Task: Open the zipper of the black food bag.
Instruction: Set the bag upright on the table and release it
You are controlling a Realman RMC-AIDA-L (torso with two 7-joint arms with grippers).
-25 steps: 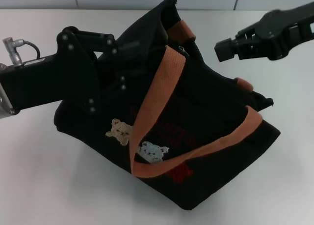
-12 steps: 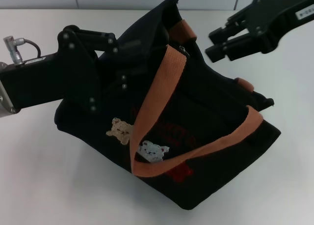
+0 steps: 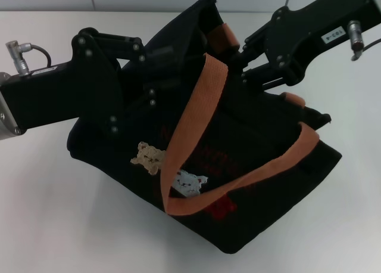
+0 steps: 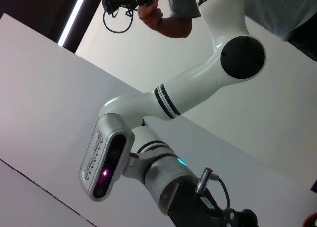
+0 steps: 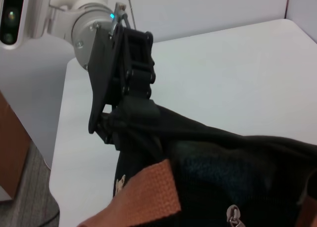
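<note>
Soft black fabric, orange-brown webbing: the black food bag [image 3: 238, 166] lies mid-surface [image 3: 47, 225]. Left pincer [image 3: 156, 76] clamps its 10 o'clock edge; right pincer [image 3: 238, 61] (partly open) angles in from 2 o'clock.

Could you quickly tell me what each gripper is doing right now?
Left gripper: shut on the bag, gripping its top edge.
Right gripper: at the bag's top by the zipper; partly open.

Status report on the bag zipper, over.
Left gripper shut on black food bag top edge. Right gripper at zipper pull, fingers partly open.
</note>
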